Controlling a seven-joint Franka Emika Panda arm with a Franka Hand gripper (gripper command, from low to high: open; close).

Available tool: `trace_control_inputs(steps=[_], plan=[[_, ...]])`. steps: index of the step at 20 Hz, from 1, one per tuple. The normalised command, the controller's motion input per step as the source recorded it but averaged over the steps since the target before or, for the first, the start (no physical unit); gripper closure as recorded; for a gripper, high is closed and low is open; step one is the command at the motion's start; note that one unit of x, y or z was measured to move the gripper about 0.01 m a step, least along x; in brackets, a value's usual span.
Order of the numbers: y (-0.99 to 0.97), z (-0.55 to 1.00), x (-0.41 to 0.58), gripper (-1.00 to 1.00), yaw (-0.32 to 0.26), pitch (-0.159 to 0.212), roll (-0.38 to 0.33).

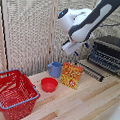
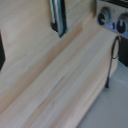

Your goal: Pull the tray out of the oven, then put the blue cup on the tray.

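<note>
1. The oven [image 1: 108,54] stands at the exterior view's right on the wooden table [image 1: 79,104]; its door hangs open and sticks out toward the table's middle.
2. The blue cup [image 1: 55,69] sits upright near the back screen, just beside a yellow box [image 1: 72,75]; a red bowl [image 1: 49,84] lies in front of it; a red basket [image 1: 14,94] is at the exterior view's left.
3. The gripper [image 1: 74,53] hangs above the box and beside the oven door, touching nothing; its fingers [image 2: 57,17] are spread.
</note>
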Motion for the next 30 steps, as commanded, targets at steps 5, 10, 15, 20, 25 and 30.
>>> trace_control_inputs(steps=[5, 10, 15, 20, 25, 30], plan=[[-0.50, -0.06, 0.022, -1.00, 0.073, 0.030, -0.287], [-0.41, 0.04, 0.230, -1.00, 0.102, -0.155, -0.219], [-0.55, 0.11, 0.249, -1.00, 0.068, -0.177, -0.188], [-0.71, 0.00, 0.207, -1.00, 0.061, -0.063, -0.126], [-0.86, -0.15, 0.002, -1.00, 0.033, -0.014, -0.054], [-0.73, -0.12, 0.000, -1.00, 0.019, -0.012, -0.026]])
